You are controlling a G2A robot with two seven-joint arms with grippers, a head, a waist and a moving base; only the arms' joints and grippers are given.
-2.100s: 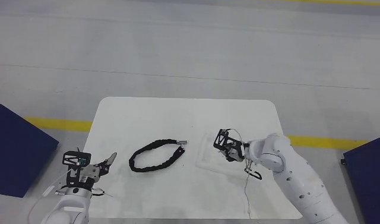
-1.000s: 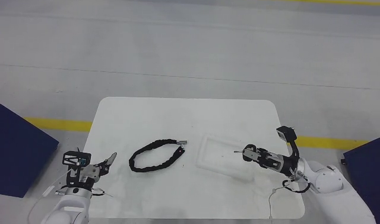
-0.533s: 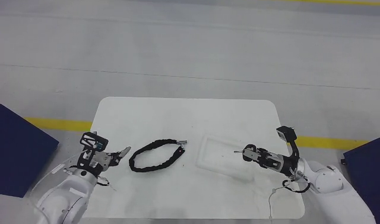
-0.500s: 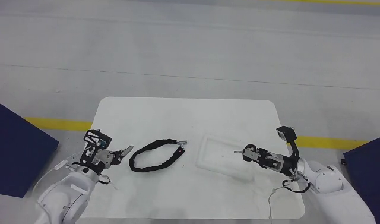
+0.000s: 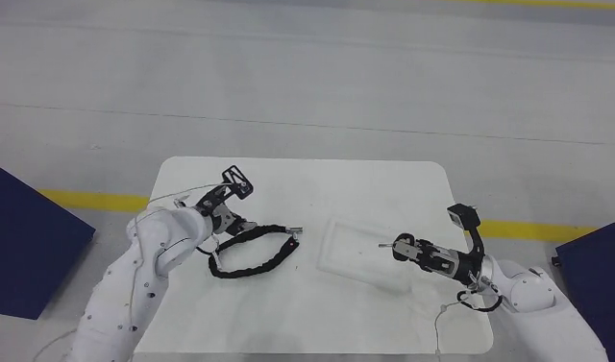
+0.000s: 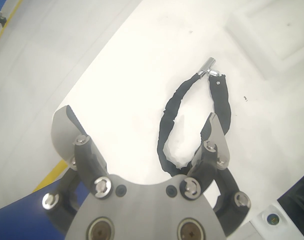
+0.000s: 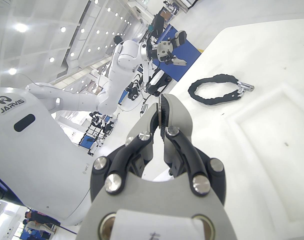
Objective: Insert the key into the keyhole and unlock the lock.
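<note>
Left wrist view: left gripper (image 6: pixel 138 113) spread wide and empty over the chain lock (image 6: pixel 220 98), well inside the table (image 5: pixel 288 184) edges. Right wrist view: right gripper (image 7: pixel 161 101) pinches the key (image 7: pixel 160 113) near the white tray (image 7: pixel 266 116), well apart from the lock.

One lock (image 5: pixel 252 252), one key (image 5: pixel 385 245), one tray (image 5: pixel 351 254). One table (image 5: pixel 307 184). Two grippers: left gripper (image 6: pixel 139 113), right gripper (image 7: pixel 160 98).
</note>
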